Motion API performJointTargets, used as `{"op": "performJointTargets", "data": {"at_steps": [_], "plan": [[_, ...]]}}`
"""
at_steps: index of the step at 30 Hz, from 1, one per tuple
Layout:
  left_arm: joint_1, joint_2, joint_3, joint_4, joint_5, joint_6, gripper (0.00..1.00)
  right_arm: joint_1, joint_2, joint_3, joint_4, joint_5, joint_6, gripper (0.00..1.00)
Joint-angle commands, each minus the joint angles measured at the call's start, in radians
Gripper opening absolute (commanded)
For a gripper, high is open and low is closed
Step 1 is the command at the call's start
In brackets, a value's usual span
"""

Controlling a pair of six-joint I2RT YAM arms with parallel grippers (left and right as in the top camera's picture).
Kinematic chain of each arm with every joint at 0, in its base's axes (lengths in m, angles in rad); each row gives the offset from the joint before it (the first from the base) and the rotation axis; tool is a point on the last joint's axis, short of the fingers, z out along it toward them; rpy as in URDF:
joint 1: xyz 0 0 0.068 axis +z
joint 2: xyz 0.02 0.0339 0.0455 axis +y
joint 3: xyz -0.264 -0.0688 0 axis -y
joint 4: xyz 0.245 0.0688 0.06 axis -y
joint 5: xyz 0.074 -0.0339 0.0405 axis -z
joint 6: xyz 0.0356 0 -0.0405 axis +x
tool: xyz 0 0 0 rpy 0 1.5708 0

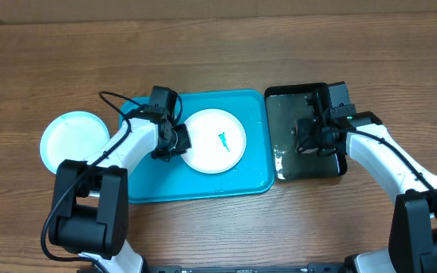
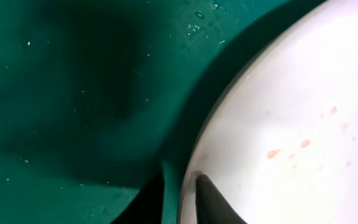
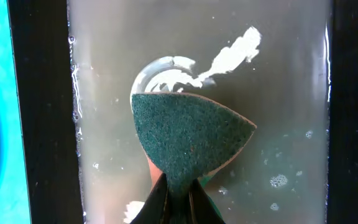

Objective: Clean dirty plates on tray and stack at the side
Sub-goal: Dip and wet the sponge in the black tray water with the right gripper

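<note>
With the left gripper [image 2: 180, 177], jaws a little apart and not pinching, straddles the left rim of the white plate [image 2: 291, 124]. Lies on the turquoise tray [image 1: 203, 186], green smear [image 1: 224, 140] at centre. With the right gripper [image 3: 178, 183], pinches a green sponge [image 3: 188, 137] over cloudy water in the black tray [image 3: 42, 124]. Sits left of the turquoise tray, on the table [image 1: 218, 45]: a pale blue plate [image 1: 73, 140].

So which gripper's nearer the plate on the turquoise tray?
Left. The left gripper straddles the plate at its left rim; the right gripper is over the black tray, holding a sponge.
</note>
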Motion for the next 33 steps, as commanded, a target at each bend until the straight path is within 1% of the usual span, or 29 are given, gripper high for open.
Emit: {"op": "performJointTargets", "data": {"at_steps": [1,4,8,14,18,20,27,28,30,33], "plan": [[0.017,-0.005,0.006,0.0,0.044,0.039,0.22,0.005,-0.004,0.014,0.006,-0.008,-0.005,0.04],[0.022,-0.005,0.006,-0.001,0.043,0.048,0.19,0.005,-0.004,0.014,-0.001,-0.008,-0.005,0.04],[0.023,-0.006,0.013,0.003,0.044,0.064,0.18,0.005,-0.004,0.014,-0.004,-0.008,-0.005,0.04],[0.023,-0.006,0.055,-0.036,0.045,0.083,0.21,0.005,-0.004,0.014,-0.004,-0.008,-0.005,0.04],[0.023,-0.006,0.06,-0.044,0.043,0.098,0.18,0.005,-0.004,0.014,-0.003,-0.008,-0.005,0.04],[0.023,-0.006,0.06,-0.046,0.04,0.098,0.15,0.005,-0.004,0.014,-0.004,-0.008,-0.005,0.04],[0.022,-0.006,0.06,-0.065,0.041,0.098,0.15,0.005,-0.004,0.014,-0.005,-0.008,-0.005,0.04],[0.022,-0.006,0.059,-0.068,0.04,0.098,0.13,0.005,-0.004,0.014,-0.005,-0.008,-0.005,0.04],[0.022,-0.006,0.057,-0.074,0.041,0.098,0.04,0.005,-0.004,0.014,-0.006,-0.008,-0.005,0.04],[0.022,-0.006,0.056,-0.096,0.047,0.092,0.04,0.005,-0.004,0.014,-0.006,-0.008,-0.005,0.04]]}}
